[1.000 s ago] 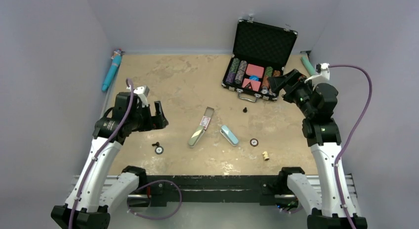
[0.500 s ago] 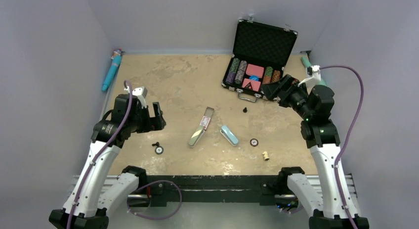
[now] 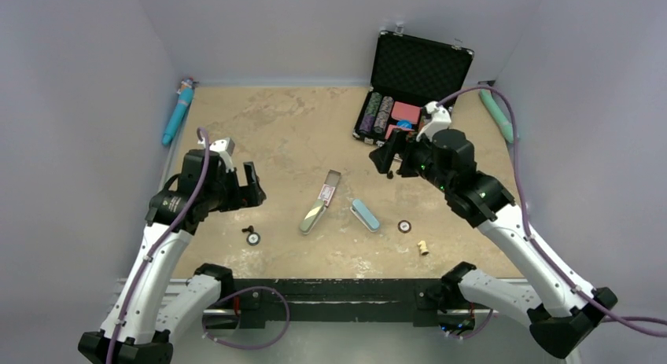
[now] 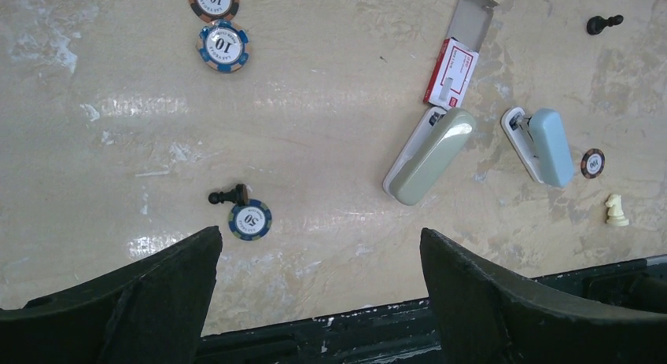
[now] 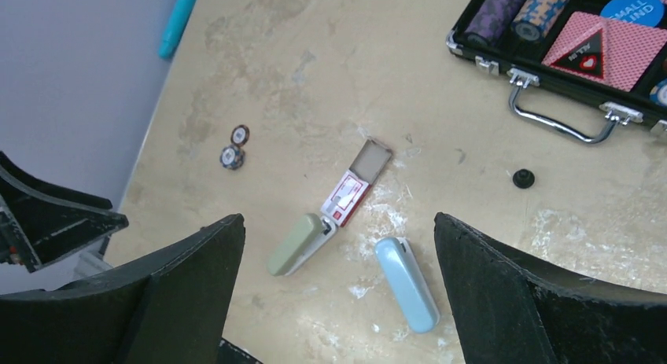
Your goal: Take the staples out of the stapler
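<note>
Stapler (image 3: 365, 215) lies flat, right arm (image 3: 503, 216) stretched inward with right gripper (image 3: 391, 154) spread wide at its one o'clock, left gripper (image 3: 253, 185) equally spread, hovering near its nine o'clock.

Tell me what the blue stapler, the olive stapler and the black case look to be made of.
Blue stapler: likely matte plastic, with a soft even sheen; a pale, metal-looking inner part shows at one end.
Olive stapler: glossy shell with a bright highlight; painted metal or plastic, unclear.
Black case: hard shell with a shiny metal handle; the lid lining looks like foam.
</note>
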